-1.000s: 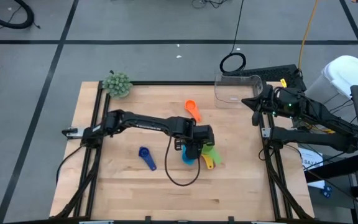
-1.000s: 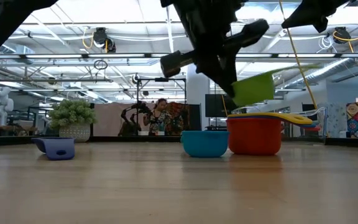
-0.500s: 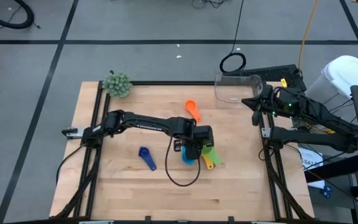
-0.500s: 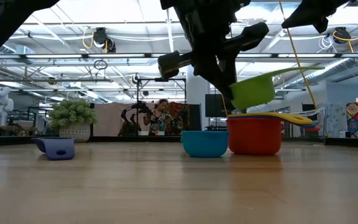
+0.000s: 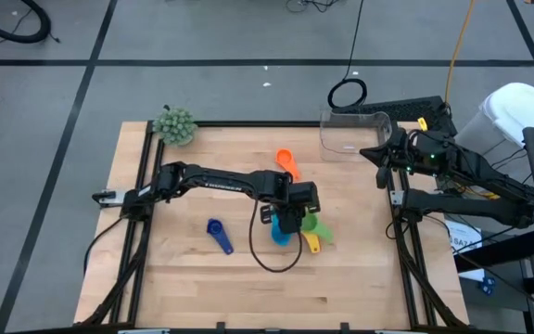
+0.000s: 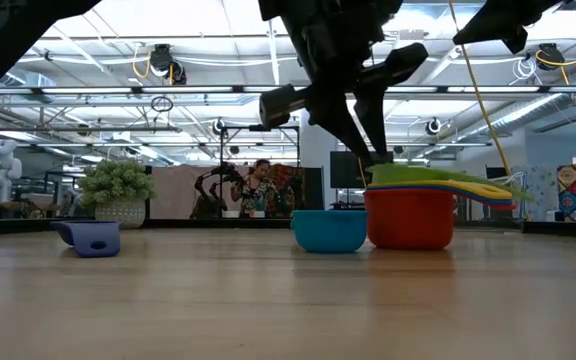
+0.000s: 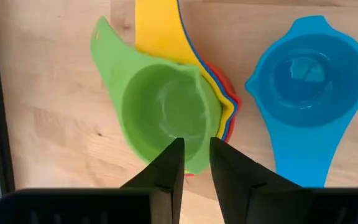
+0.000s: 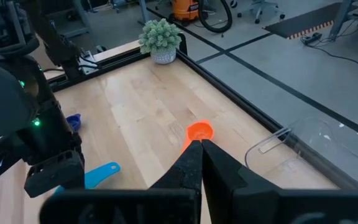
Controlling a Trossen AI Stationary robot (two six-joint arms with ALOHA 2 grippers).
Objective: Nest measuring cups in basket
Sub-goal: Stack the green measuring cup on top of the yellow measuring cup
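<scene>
My left gripper (image 5: 291, 219) hangs over a stack of measuring cups near the table's middle, part open at the green cup's rim. That cup sits level in the yellow cup (image 7: 160, 31), which lies in the red one (image 6: 408, 218). A light blue cup (image 7: 306, 81) stands on the wood beside the stack. An orange cup (image 5: 287, 164) and a dark blue cup (image 5: 219, 235) lie apart on the table. The clear basket (image 5: 354, 135) stands at the far right corner. My right gripper (image 8: 197, 148) is shut and waits near the basket. My left gripper has let go of the green cup at its wall (image 7: 194, 134) on the side away from the handle. One finger (image 7: 174, 158) is inside the bowl and the other outside. It comes from above, pointing down. The cup rests level in the stack, handle (image 7: 107, 53) pointing out.
A potted green plant (image 5: 175, 125) sits at the far left corner. A black cable (image 5: 272, 264) loops over the wood under my left arm. Black rails (image 5: 142, 186) run along the table's left and right sides. Bare wood lies toward the near edge.
My left gripper has opened a little over the stack. The green cup, held tilted above the yellow cup a second ago, now sits level inside it.
</scene>
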